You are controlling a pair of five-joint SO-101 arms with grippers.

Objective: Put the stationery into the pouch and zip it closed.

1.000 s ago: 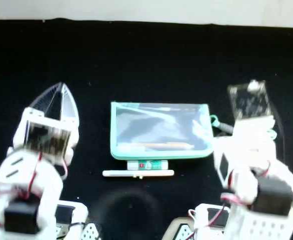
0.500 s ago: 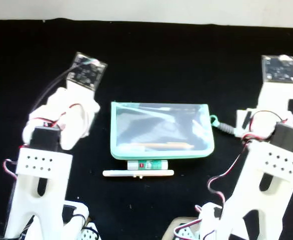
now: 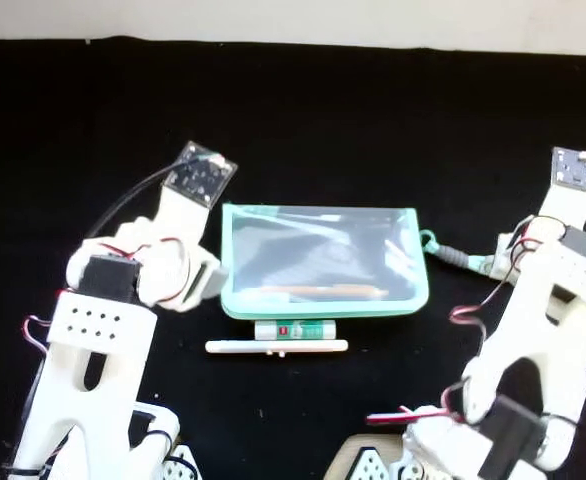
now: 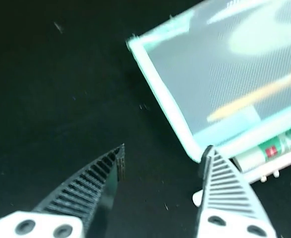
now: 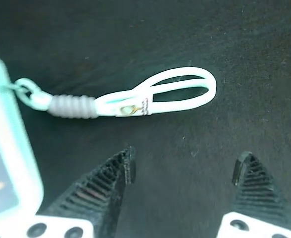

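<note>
Both arms have swung in on the pouch (image 3: 323, 262) mid-surface. My left gripper (image 4: 164, 151) is spread by its left edge, my right gripper (image 5: 187, 153) spread beside the zipper cord (image 5: 155, 96). The glue stick (image 3: 295, 329) and pen (image 3: 276, 347) lie outside, along its near edge, so I judge packing comes first.

A black tabletop (image 3: 303, 120) meets a pale wall (image 3: 373, 20) behind.

1. Glue stick (image 3: 295, 329): red and green label, print too small to read.
2. Strap (image 5: 133, 107): small tag with dark marks, not legible.
3. Nothing readable anywhere else.
</note>
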